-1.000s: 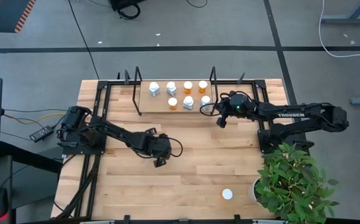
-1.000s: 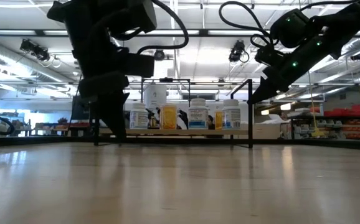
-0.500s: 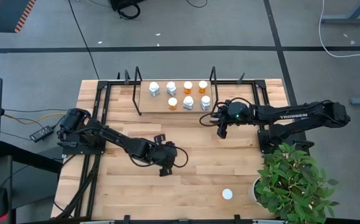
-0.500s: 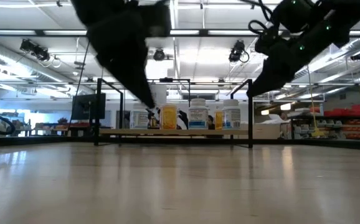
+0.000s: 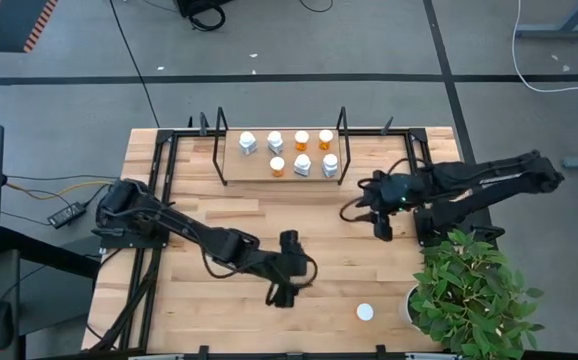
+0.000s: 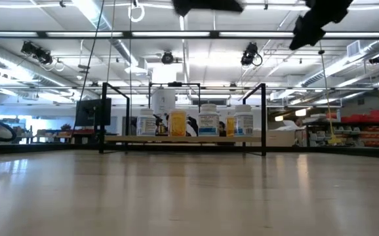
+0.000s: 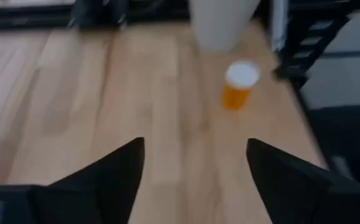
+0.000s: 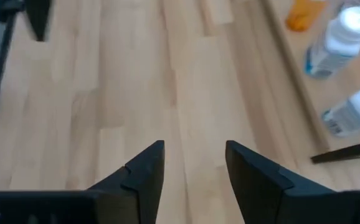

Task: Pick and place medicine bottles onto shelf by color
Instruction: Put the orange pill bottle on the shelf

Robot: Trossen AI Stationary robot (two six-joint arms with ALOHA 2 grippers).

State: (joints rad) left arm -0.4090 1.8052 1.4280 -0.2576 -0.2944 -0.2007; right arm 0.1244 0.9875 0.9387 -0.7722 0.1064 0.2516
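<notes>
Left pincer [image 5: 279,296] spread and empty, last orange bottle [image 5: 365,312] upright at its 3 o'clock near the counter [image 5: 319,265] edge by the plant pot [image 7: 220,25]; risk judged: a fast sideways approach clips the cap and tips it off; right pincer [image 5: 383,232] part open, moving, at 5 o'clock from the shelf [image 5: 259,160].

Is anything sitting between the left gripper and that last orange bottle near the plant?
Nothing visible. The left gripper is open, and only bare tabletop lies between it and the orange bottle. The white plant pot stands just behind the bottle, not in the path.
</notes>
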